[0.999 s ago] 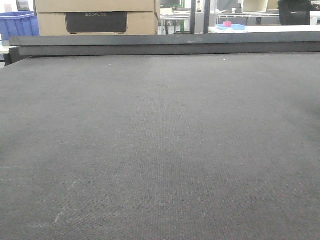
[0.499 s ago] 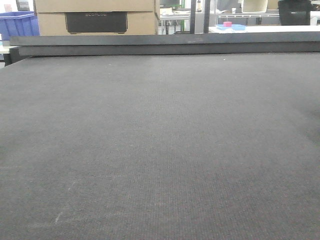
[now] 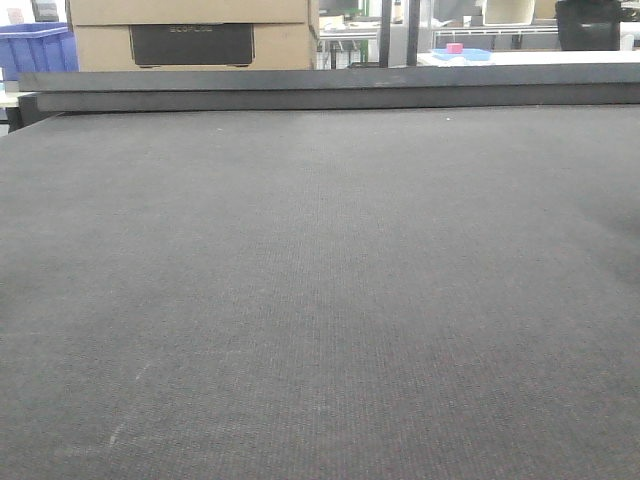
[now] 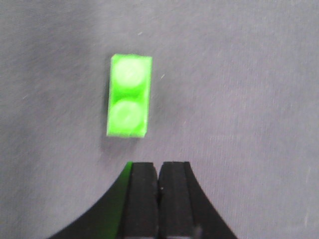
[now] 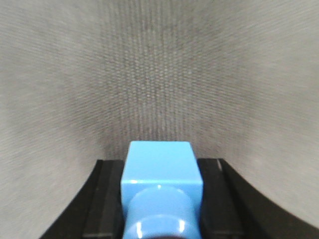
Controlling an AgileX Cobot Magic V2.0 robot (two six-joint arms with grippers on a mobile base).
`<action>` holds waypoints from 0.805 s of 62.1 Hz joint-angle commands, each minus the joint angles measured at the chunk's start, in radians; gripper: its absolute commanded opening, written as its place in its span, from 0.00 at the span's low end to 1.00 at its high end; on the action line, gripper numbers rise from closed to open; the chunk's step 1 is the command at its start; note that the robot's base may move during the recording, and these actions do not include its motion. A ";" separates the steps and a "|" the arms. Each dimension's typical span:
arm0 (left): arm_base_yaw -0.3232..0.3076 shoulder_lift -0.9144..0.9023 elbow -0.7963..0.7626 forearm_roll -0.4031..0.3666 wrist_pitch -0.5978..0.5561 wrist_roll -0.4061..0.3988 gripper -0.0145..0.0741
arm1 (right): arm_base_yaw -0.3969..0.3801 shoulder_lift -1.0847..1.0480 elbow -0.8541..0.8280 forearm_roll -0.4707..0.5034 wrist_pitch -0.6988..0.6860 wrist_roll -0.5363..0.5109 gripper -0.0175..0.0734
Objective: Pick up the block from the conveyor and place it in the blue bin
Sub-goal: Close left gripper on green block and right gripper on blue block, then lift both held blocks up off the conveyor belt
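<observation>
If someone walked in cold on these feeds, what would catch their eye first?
The bright green block lying flat on the grey conveyor in the left wrist view, just ahead of the shut left gripper and untouched by it. Next, the blue block clamped in the right gripper at the bottom of the right wrist view. In the front view, a blue bin sits beyond the belt's rail at far upper left.
</observation>
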 commanded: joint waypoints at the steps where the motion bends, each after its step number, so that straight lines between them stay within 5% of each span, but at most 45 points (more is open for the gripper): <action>1: 0.002 0.063 -0.022 0.029 -0.004 0.001 0.11 | -0.003 -0.026 -0.008 -0.003 0.014 -0.007 0.01; 17: 0.002 0.198 -0.022 0.075 -0.041 0.001 0.63 | -0.003 -0.028 -0.008 -0.003 0.018 -0.007 0.01; 22: 0.002 0.226 -0.020 0.078 -0.069 0.001 0.70 | -0.003 -0.028 -0.008 -0.003 0.018 -0.007 0.01; 37: 0.002 0.305 0.003 0.086 -0.209 0.001 0.67 | -0.003 -0.028 -0.008 -0.003 0.013 -0.007 0.01; 50: 0.002 0.349 0.003 0.094 -0.210 -0.003 0.47 | -0.003 -0.028 -0.008 -0.003 0.013 -0.007 0.01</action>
